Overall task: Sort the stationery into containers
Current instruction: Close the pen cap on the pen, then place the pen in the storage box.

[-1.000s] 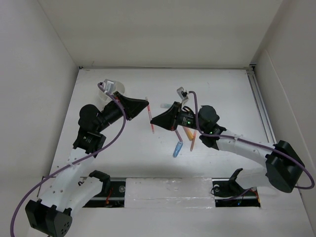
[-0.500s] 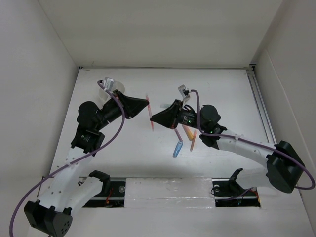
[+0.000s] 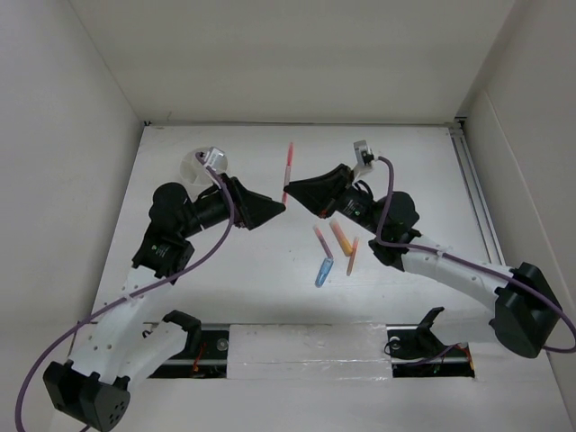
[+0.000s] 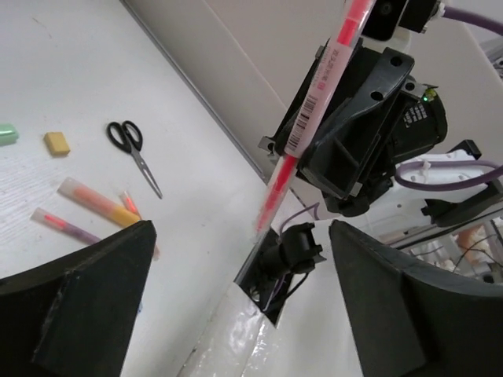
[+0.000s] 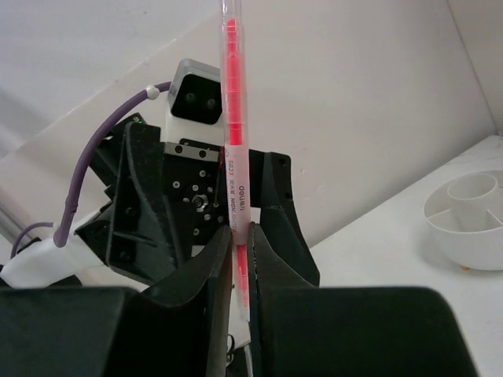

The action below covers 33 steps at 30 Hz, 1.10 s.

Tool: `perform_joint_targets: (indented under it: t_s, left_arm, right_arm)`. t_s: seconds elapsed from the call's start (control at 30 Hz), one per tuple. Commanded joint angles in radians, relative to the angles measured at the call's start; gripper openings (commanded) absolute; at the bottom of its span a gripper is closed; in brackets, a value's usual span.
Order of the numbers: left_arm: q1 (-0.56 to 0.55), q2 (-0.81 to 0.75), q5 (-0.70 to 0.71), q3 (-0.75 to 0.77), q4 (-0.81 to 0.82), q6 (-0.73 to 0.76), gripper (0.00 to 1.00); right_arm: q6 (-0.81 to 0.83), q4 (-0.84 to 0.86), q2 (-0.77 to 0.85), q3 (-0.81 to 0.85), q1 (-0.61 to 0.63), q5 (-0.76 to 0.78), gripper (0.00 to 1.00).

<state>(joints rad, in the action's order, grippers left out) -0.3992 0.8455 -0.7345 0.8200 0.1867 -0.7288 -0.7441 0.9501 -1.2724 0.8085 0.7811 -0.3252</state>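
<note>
Seen from above, two white-and-black robot arms rise from the near edge of a white counter (image 3: 432, 171) and lean toward each other over its middle.

Nearest the arm bases, a blue marker (image 3: 324, 270) lies on the counter, just left of the right arm. Just beyond it lie three thin pens close together: a pink pen (image 3: 321, 238), an orange pen (image 3: 340, 236) and a second orange pen (image 3: 351, 256), which sits right beside the right arm. The left wrist camera shows black-handled scissors (image 4: 135, 149) lying flat past these pens. A small tan block (image 4: 56, 142) and the end of a pale green bar (image 4: 6, 133) lie near the scissors.

Above the middle of the counter the two claws point at each other, with their tips near. The left claw (image 3: 279, 209) is released: its two dark fingers stand wide apart with nothing between them. The right claw (image 3: 290, 187) is clenched on a red pen (image 3: 288, 169). It pinches the pen toward one end, so most of its length sticks out toward the far side. The pen is lifted off the counter and does not touch the left fingers. A white label with a barcode wraps its barrel.

Farthest away, a round white tub (image 5: 460, 239) with inner dividers sits on the far left of the counter, partly hidden behind the left arm.
</note>
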Motion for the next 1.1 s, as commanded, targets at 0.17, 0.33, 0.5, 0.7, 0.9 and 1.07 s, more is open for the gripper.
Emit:
perform_joint_targets:
  t_s: [0.17,0.33,0.5,0.7,0.9,1.07]
  left_arm:
    - [-0.001,-0.143,0.263,0.038,-0.141,0.104,1.00]
    - [-0.001,-0.186,0.213,0.019,-0.122,0.181,1.00]
    - [-0.001,-0.186,0.098,-0.002,-0.090,0.221,1.00]
    - [-0.001,-0.154,0.077,-0.002,-0.102,0.230,1.00]
    - [-0.001,-0.163,0.055,-0.013,-0.067,0.221,1.00]
    - [-0.001,-0.198,0.066,-0.013,-0.056,0.221,0.98]
  right_arm:
    - [0.120,-0.114,0.065,0.041,0.000,0.054,0.00]
    - [0.120,-0.151,0.065,0.063,-0.013,-0.055,0.00]
    - [0.120,-0.185,0.077,0.054,-0.002,-0.127,0.00]
    - [0.120,-0.185,0.099,0.044,0.033,-0.138,0.00]
    - [0.129,-0.185,0.074,0.044,0.078,-0.147,0.00]
    - [0.120,-0.151,0.028,0.034,0.101,-0.147,0.00]
